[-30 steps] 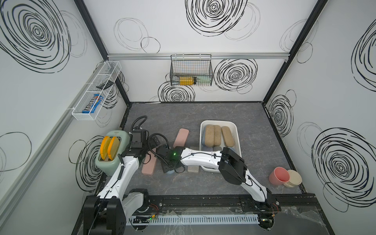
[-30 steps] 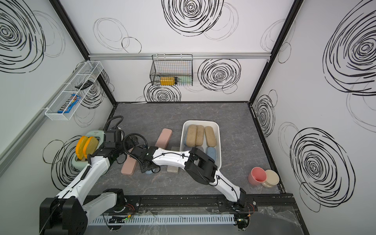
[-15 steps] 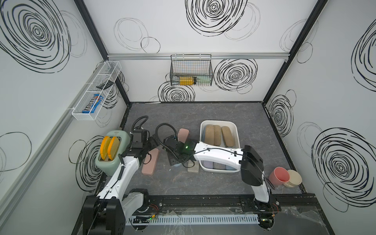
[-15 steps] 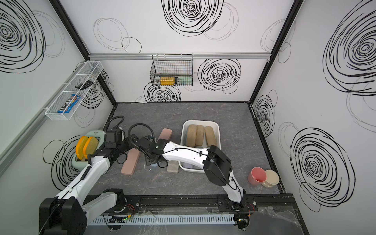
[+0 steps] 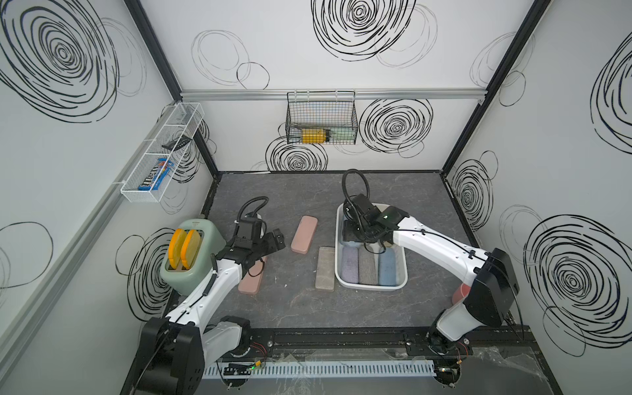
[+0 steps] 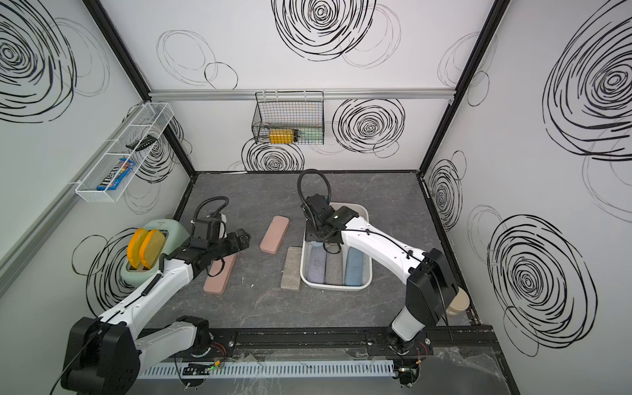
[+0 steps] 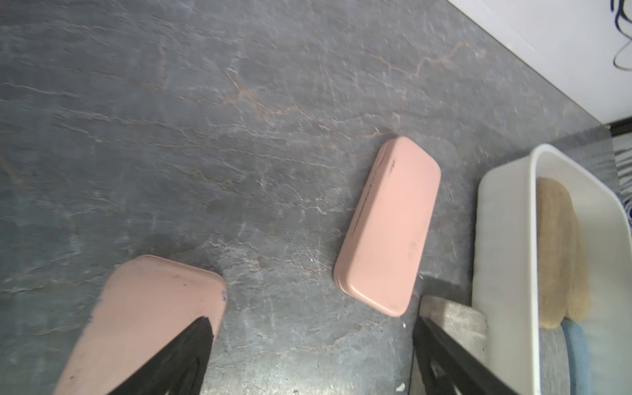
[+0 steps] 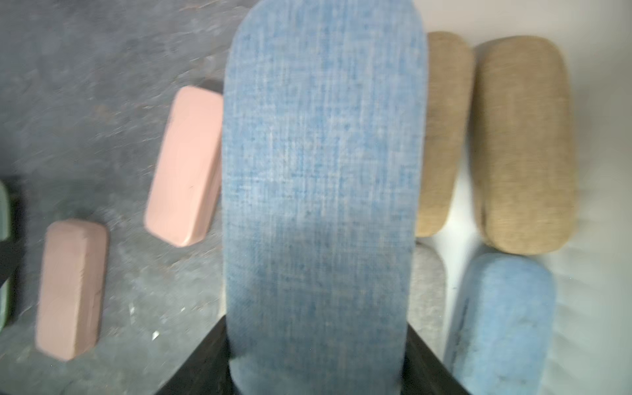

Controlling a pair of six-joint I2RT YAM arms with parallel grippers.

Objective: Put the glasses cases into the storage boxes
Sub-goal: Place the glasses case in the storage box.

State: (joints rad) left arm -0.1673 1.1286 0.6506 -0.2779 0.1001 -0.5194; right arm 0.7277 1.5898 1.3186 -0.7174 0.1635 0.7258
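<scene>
Currently, I read the right jaws as clamped on a blue glasses case (image 8: 321, 191). The black fingers (image 8: 201, 369) press against its two long sides, and the case runs lengthwise straight out ahead of them. In both top views these jaws hang over the far end of the white storage box (image 5: 372, 286), next to its wall on the left arm's side. I cannot tell whether the held case touches anything below it.

Below and to one side of the right jaws, inside the box, two tan cases (image 8: 523, 147) lie side by side. Behind the jaws, towards the arm's base, a lilac case (image 5: 349, 265), a grey case (image 5: 367, 266) and a second blue case (image 5: 387, 266) fill one row, with a gap between the grey and the blue.

The left jaws stand wide apart and grip nothing. They hover over the bench (image 5: 307, 191). In the wrist view one finger (image 7: 178, 359) overlaps the end of a pink case (image 7: 147, 318) that lies under the jaws; I cannot tell whether they touch. A second pink case (image 7: 388, 225) lies flat ahead of the jaws, clear of both fingers. A stone-grey case (image 7: 455, 321) lies on the bench by the other finger, just beside the outer wall of the box.
</scene>
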